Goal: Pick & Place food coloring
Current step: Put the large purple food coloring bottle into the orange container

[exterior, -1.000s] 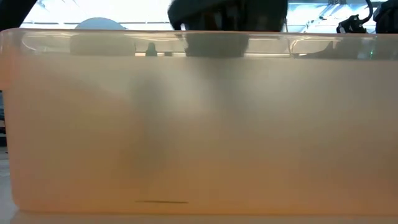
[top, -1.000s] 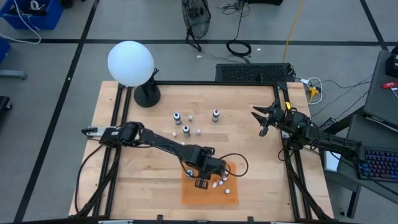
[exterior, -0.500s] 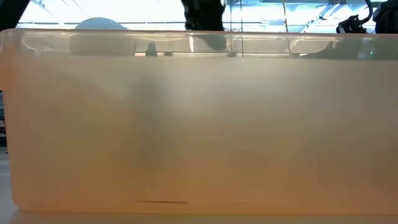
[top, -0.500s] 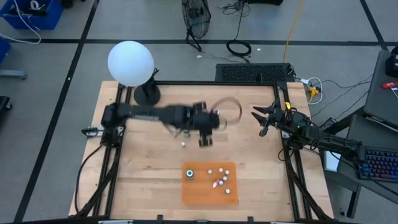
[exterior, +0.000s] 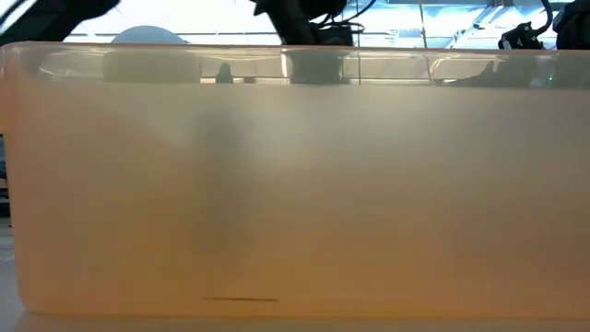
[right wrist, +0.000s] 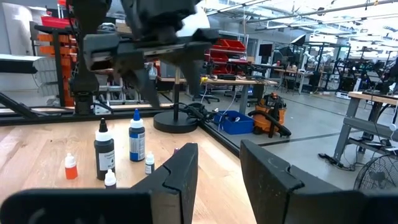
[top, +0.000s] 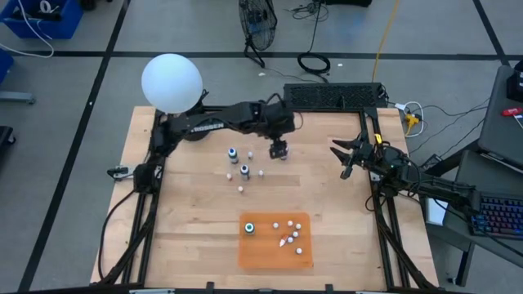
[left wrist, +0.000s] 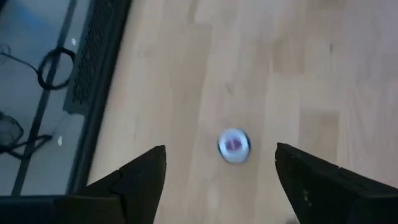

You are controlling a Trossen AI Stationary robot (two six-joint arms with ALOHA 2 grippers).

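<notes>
Two hands show: the left hand (top: 279, 149), fingers spread and released, hovers over a dark bottle (left wrist: 234, 145) at 12 o'clock on the surface (top: 343, 212); the right hand (top: 343, 155) waits at 3 o'clock, partly parted, empty.

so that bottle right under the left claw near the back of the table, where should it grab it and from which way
Probably straight down from above. The bottle stands upright on the wooden table, its round cap facing up between the left claw's open fingers. Close on the round body just below the cap; nothing stands close beside it.
</notes>
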